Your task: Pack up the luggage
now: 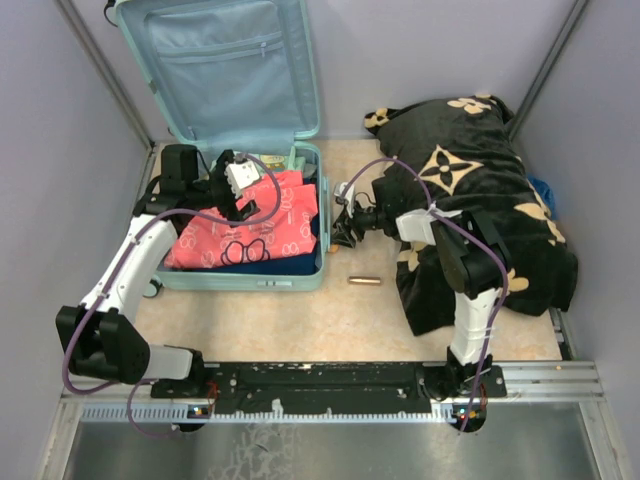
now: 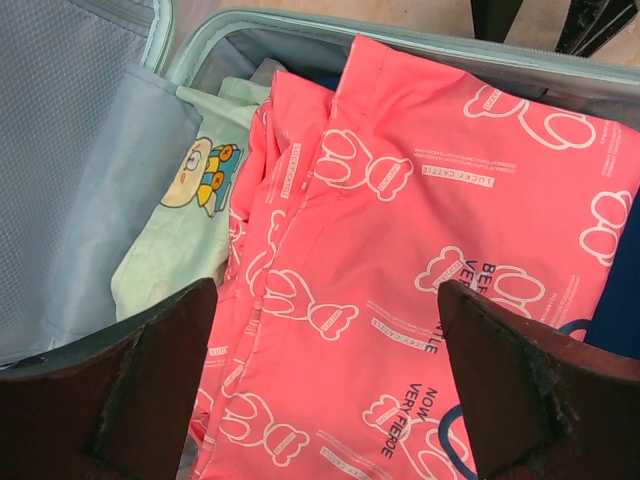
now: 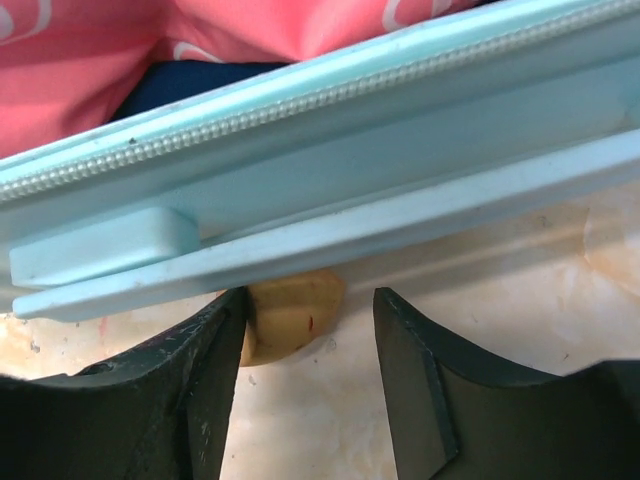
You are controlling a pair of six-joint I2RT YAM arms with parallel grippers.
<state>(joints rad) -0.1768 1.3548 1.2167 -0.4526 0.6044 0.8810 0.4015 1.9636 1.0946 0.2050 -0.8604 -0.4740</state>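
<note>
Left fingers [image 2: 320,400] of mine hung spread wide and empty, straight above the pink bag [image 2: 420,200] that lay inside the open luggage [image 2: 400,40]. A green cloth [image 2: 190,200] with a cartoon print showed beyond them, tucked partly under that bag. My right fingers [image 3: 310,380] stood apart, low over the desk [image 3: 500,330], gripping nothing, their tips just beneath the luggage's zipped outer rim. Between them, right at the rim's underside, sat a tan lump [image 3: 290,320], close against one finger and clear of the other. The blanket [image 1: 470,190] lay off to their right, under my arm.
</note>
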